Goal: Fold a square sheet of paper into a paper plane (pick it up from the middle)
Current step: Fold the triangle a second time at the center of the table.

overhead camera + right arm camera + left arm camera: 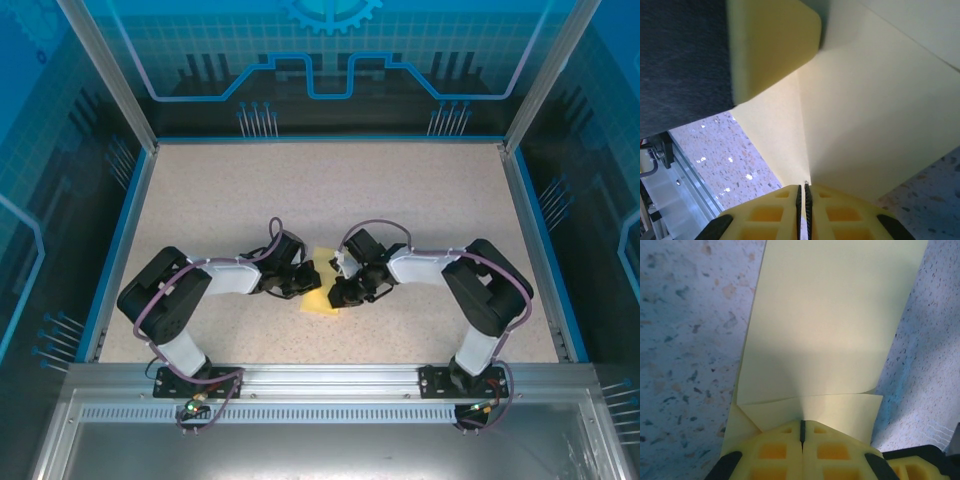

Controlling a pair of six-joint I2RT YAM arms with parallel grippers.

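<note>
The yellow paper (322, 300) is in the middle of the table (300, 190), between both arms. The left gripper (802, 429) is pinched shut on a folded edge. The right gripper (802, 192) is slightly open at a crease. The paper looks thin, light and floppy, so it could tear easily. Folded edges seem the best places to hold.

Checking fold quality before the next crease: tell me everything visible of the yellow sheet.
The yellow sheet is thin, matte, plain paper, partly folded: a flap with a sharp edge lies across the end by the left gripper, and a straight crease runs out from the right gripper. It is over the speckled table, between the arms. The left gripper is shut on an edge of it and the right gripper is slightly open at the crease, from opposite sides.
</note>
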